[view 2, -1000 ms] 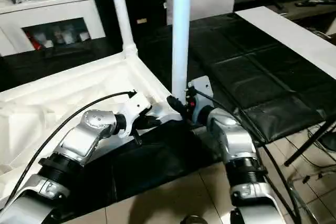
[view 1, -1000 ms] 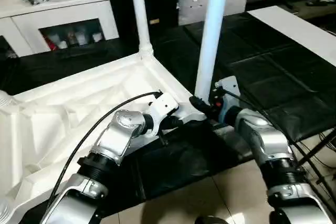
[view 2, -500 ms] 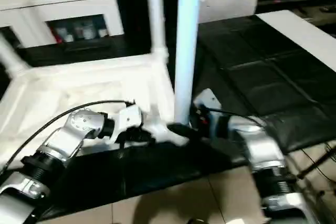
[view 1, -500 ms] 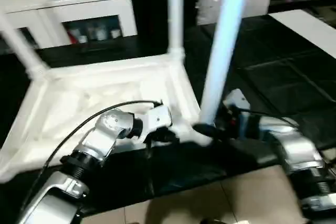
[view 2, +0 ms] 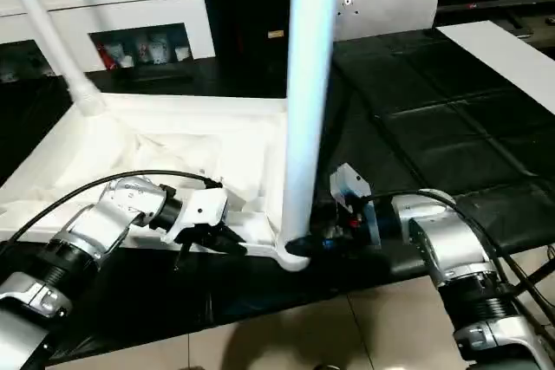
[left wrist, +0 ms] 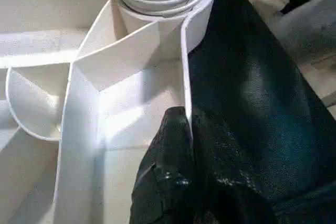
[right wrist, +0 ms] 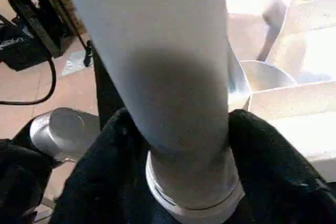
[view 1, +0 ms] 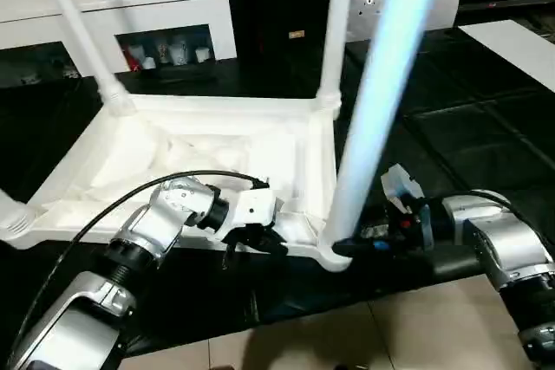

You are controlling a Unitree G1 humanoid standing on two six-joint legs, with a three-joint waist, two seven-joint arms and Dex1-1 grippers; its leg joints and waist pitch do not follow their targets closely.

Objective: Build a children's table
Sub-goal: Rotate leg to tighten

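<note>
Table top (view 1: pixel 217 149): lies upside down on the black mat (view 1: pixel 451 127), ribbed underside up, so the corner sockets face upward to take the legs.
Far legs: two (view 1: pixel 82 32) (view 1: pixel 336 23) stand in the far corner sockets; a stub shows at the near-left corner (view 1: pixel 10 218).
Near leg (view 1: pixel 373 119): stands upright in the near-right socket (view 1: pixel 334 253), probably being seated or turned home.
Right gripper (view 1: pixel 360 247): jaws partly open, one either side of the near leg's base just above the socket collar; the frames do not settle whether they clamp it or only bracket it.
Left gripper (view 1: pixel 260 240): jaws shut on the top's thin near rim wall (left wrist: pixel 185 77), just beside that socket, likely to steady the top against the leg work.
</note>
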